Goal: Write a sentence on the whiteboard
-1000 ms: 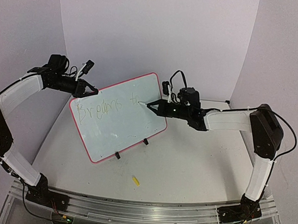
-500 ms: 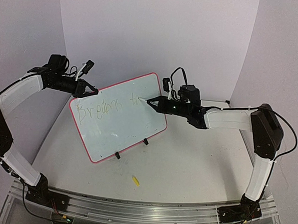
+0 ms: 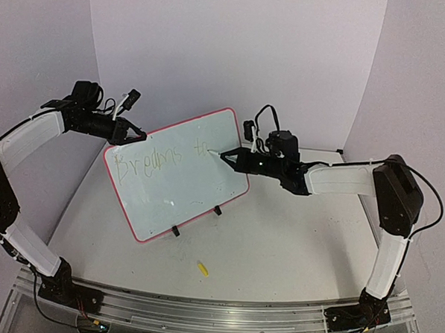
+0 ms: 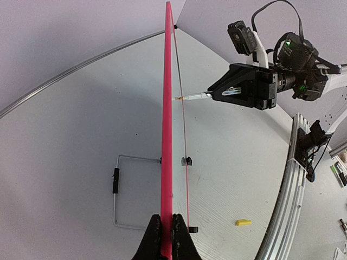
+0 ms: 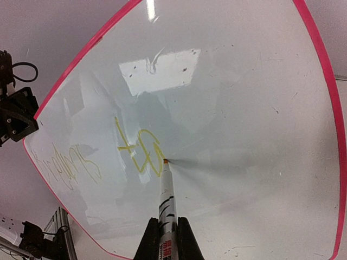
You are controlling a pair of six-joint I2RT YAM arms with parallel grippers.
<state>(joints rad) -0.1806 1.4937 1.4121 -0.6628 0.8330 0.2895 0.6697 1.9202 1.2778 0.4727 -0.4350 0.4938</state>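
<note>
Pink-rimmed whiteboard [image 3: 177,175], long axis left-to-right, edge tight in left gripper [image 3: 140,134], marker [image 5: 166,189] tight in right gripper [image 3: 234,158].

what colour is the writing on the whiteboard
Yellow; the writing on the whiteboard shows best in the right wrist view.

The whiteboard [image 3: 178,180] is glossy white with a thin pink-red border, and the scrawl [image 5: 142,154] on it is pale yellow. The marker [image 5: 167,201] has a white barrel with black and red print and an orange-ish tip. The left claw [image 3: 137,134] and right claw [image 3: 228,157] are both black, on white arms [image 3: 341,179] with black joints. There's a little yellow bit [image 3: 202,268] on the off-white counter [image 3: 293,245], and the backdrop [image 3: 236,48] is pale lilac.
</note>
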